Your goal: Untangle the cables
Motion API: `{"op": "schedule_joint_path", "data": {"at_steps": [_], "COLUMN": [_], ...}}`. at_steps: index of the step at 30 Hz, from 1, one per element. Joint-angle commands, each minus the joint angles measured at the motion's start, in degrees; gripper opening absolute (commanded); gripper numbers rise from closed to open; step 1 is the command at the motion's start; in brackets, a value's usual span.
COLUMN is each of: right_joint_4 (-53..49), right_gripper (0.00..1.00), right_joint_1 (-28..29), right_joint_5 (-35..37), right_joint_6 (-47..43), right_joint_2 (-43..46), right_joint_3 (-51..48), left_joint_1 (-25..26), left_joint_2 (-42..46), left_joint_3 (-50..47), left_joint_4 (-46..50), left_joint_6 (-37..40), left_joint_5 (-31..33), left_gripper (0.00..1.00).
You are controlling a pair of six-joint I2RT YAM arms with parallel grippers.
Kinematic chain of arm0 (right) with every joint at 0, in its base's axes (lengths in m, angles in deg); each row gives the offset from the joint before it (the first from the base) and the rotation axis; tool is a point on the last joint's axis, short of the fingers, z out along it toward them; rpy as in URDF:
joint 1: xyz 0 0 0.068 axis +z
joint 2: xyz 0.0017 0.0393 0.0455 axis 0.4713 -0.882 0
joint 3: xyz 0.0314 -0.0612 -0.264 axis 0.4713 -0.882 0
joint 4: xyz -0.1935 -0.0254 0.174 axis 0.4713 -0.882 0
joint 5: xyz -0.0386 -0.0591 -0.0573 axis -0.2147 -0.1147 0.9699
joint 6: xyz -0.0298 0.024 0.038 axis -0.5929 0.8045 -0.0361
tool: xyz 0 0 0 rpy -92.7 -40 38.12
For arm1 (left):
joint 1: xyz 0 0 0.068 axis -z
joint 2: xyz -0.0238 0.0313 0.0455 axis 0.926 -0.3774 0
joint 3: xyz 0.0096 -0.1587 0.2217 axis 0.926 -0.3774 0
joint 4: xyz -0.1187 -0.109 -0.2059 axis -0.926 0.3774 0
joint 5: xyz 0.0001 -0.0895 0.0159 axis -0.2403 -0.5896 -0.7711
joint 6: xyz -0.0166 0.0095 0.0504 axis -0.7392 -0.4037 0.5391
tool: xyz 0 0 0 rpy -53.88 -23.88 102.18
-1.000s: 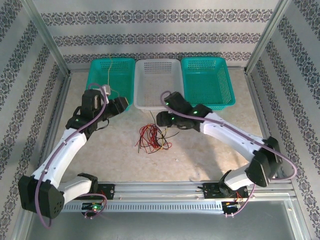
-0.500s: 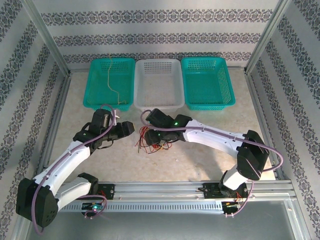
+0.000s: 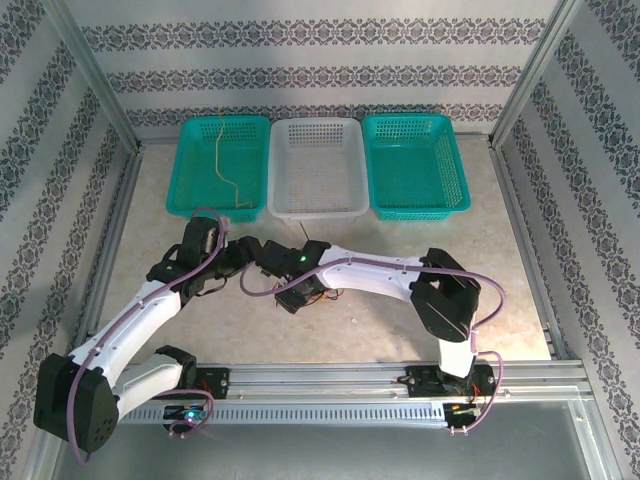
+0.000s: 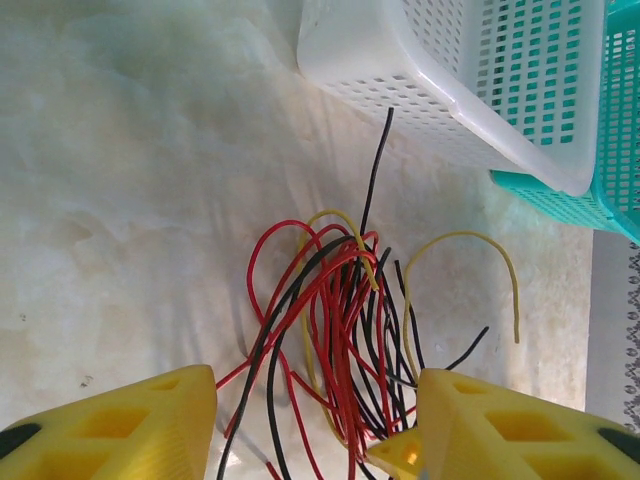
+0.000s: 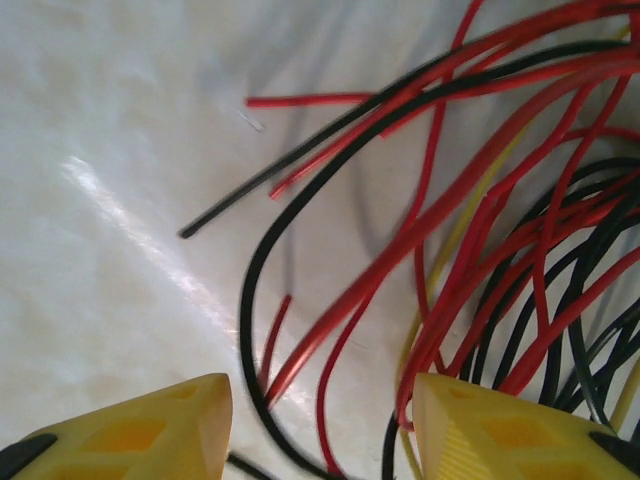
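1. The cables (image 4: pixel 340 330) lie in one loose knot of red, black and yellow strands on the surface (image 4: pixel 120 200), just in front of the white basket (image 4: pixel 450 90). One yellow cable (image 3: pixel 222 160) lies apart in the left teal basket (image 3: pixel 190 170). The strands in the knot cross each other many times, so a pull on any one of them probably drags the whole bundle instead of freeing that strand.
2. The left fingers (image 4: pixel 150 420) stand wide apart over the near end of the knot and hold nothing. Several strands run between them. Closing here would likely clamp two or three colours at once, and lifting would then tighten the tangle.
3. The right fingers (image 5: pixel 130 430) are likewise spread and empty, low over red and black loops. They face the same hazard. Wires this thin could also slip from the pads or get pinned against the surface.
4. In the top view both wrists crowd the same small patch. The arms could bump each other, or a strand could snag on the purple arm cable (image 3: pixel 243 280) looping close by.
5. A black strand's tip points toward the white basket's wall. Dragging the bundle that way could catch the tip in the mesh.
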Motion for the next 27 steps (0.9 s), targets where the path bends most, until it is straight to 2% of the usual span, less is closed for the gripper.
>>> {"op": "schedule_joint_path", "data": {"at_steps": [1,4,7,12,15,19,23,25,27], "right_joint_4": [-2.14,-2.58,-2.74,-1.99,-0.1,3.59,5.71,6.15,6.92], "right_gripper": [0.46,0.36,0.2,0.08,0.01,0.0,0.0,0.0,0.0], "right_joint_1": [0.76,0.76,0.74,0.67,0.02,-1.8,-3.23,-3.59,-4.22], "right_joint_5": [5.06,5.07,5.07,4.91,2.71,-1.64,-4.39,-4.87,-5.37], "right_joint_6": [-4.07,-3.85,-3.42,-2.2,-1.6,-0.23,0.94,1.33,2.01], "right_joint_2": [-1.22,-0.62,1.65,7.2,10.75,14.88,17.06,17.6,18.24], "right_joint_3": [1.74,1.24,-0.33,-3.08,-4.49,-7.01,-8.51,-8.71,-9.03], "left_joint_1": [-0.51,-0.5,-0.53,0.1,2.33,5.51,6.74,7.07,8.2], "left_joint_2": [1.0,0.66,0.09,-1.81,-3.03,-4.39,-3.43,-3.04,-3.26], "left_joint_3": [-1.38,-1.64,-1.62,-0.34,-0.16,-0.13,-4.63,-7.54,-9.13], "left_joint_4": [-3.35,-4.26,-5.37,-7.44,-12.28,-15.69,-25.22,-30.59,-31.83], "left_joint_6": [-1.6,-2.22,-1.7,-1.59,-1.73,-4.51,-13.21,-18.27,-20.9], "left_joint_5": [-0.87,-2.05,-3.1,-5.71,-8.82,-10.21,-11.32,-10.83,-10.04], "left_gripper": [0.55,0.53,0.52,0.52,0.59,0.67,0.73,0.71,0.63]}}
